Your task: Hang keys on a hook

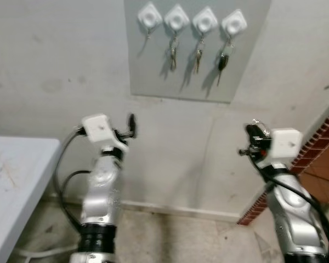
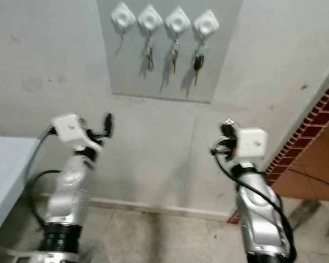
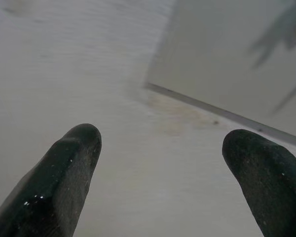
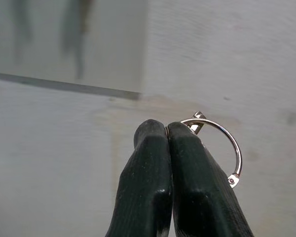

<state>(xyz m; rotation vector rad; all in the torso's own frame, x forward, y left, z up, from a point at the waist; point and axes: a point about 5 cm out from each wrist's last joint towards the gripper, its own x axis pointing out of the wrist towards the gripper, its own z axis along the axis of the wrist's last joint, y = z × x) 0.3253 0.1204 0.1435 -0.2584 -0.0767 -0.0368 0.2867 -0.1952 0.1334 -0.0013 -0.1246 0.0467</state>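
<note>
the right gripper (image 4: 166, 129) has its fingers pressed together on a metal key ring (image 4: 222, 143), held up toward the wall so the ring's loop stands free to catch a hook; any keys below it are hidden. the left gripper (image 3: 160, 143) is spread and empty, facing the wall. on the grey board (image 1: 153, 66), the leftmost hook (image 1: 149, 15) looks bare, while three others carry keys (image 1: 173, 55).

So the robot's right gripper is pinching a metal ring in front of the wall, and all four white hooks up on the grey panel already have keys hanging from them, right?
Not quite. Three of the four white hooks carry keys; the leftmost hook on the grey panel is bare, as the left eye view shows. The rest holds: the right gripper is shut on the metal ring in front of the wall.
</note>
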